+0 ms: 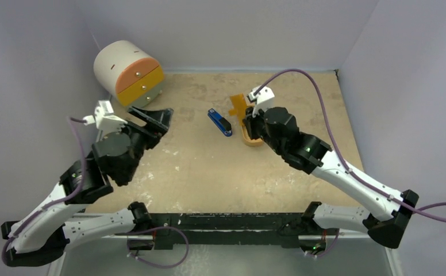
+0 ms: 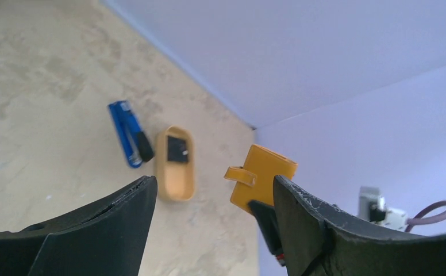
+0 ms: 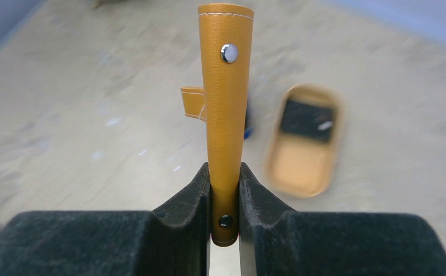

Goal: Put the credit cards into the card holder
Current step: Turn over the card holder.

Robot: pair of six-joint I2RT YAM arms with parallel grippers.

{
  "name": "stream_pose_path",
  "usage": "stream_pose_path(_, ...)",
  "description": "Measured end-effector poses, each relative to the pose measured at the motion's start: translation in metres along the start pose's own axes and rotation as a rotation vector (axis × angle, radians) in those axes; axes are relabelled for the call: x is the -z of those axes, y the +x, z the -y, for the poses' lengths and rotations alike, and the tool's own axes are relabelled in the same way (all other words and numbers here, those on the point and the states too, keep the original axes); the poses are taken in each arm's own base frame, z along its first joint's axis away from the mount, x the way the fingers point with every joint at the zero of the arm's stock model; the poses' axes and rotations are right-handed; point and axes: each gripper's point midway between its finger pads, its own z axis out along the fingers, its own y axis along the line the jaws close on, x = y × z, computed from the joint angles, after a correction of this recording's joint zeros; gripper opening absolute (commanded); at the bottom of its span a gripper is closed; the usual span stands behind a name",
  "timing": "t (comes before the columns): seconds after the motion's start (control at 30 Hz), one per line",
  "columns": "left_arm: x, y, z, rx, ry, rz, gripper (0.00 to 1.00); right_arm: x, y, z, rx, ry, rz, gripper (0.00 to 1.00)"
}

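My right gripper point(image 3: 225, 195) is shut on the lower edge of the orange card holder point(image 3: 226, 115) and holds it upright above the table, snap button facing the camera and strap tab hanging to its left. The holder also shows in the top view point(image 1: 237, 105) and the left wrist view point(image 2: 264, 178). A dark credit card point(image 3: 307, 118) lies in the far end of an oval orange tray point(image 3: 301, 167); the card also shows in the left wrist view point(image 2: 177, 148). My left gripper point(image 1: 157, 118) is open and empty at the left, pointing toward the holder.
A blue-and-black stapler-like bar point(image 1: 219, 122) lies just left of the tray point(image 1: 254, 140). A round white drawer unit with orange and yellow fronts point(image 1: 129, 72) stands at the back left. Walls close the table on three sides.
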Motion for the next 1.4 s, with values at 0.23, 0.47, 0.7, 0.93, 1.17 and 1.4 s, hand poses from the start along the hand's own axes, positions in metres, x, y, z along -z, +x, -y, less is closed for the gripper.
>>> stream_pose_path(0.23,0.013,-0.043,0.062,0.075,0.15,0.055,0.77,0.02,-0.088,0.055,0.419,0.361,0.224,0.0)
stream_pose_path(0.47,-0.005,-0.011,0.109,0.029,0.321,0.011,0.8,0.038,-0.123,0.083,0.77,0.655,0.323,0.0)
stream_pose_path(0.7,-0.036,0.015,0.167,-0.071,0.409,0.004,0.8,0.055,-0.137,0.063,1.062,0.773,0.438,0.0)
stream_pose_path(0.93,-0.045,0.025,0.189,-0.134,0.464,0.01,0.81,0.077,-0.151,0.041,1.217,0.825,0.554,0.0)
stream_pose_path(1.17,-0.034,0.02,0.192,-0.085,0.543,0.023,0.82,0.087,-0.151,0.035,1.267,0.833,0.597,0.0)
stream_pose_path(1.4,-0.031,0.038,0.206,-0.086,0.626,-0.03,0.82,0.092,-0.153,0.035,1.265,0.838,0.61,0.0)
